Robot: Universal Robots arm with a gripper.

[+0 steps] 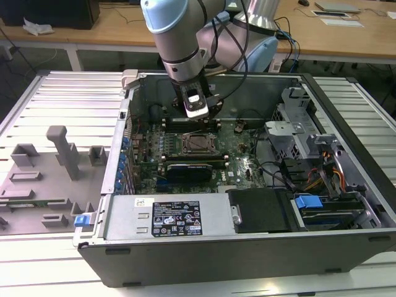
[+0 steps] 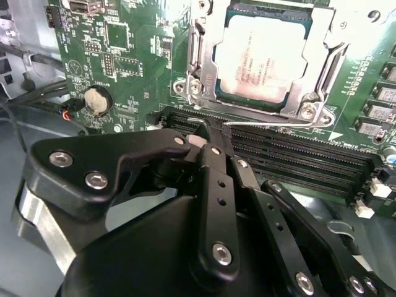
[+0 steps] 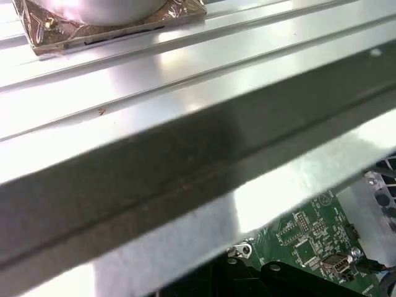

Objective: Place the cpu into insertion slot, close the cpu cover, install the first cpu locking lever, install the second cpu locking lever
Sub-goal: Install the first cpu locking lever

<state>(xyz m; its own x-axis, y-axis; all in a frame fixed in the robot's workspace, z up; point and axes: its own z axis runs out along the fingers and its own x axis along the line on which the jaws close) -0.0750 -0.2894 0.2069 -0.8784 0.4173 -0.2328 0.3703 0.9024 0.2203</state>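
Note:
The cpu lies flat in the insertion slot in the middle of the green motherboard. The cpu cover is down around it, and its window shows the chip's grey top. A thin wire locking lever runs along the socket's edge nearest my gripper. In the second wrist view my black gripper is shut, with its tips at the free end of that lever and nothing visibly clamped between the fingers. In the exterior view the gripper hangs inside the open computer case, just behind the socket.
Long black memory slots lie between my fingers and the socket. A coin battery and loose cables sit to one side. The case wall is close to the wrist. A drive cage stands at the exterior view's right, a grey fixture tray at its left.

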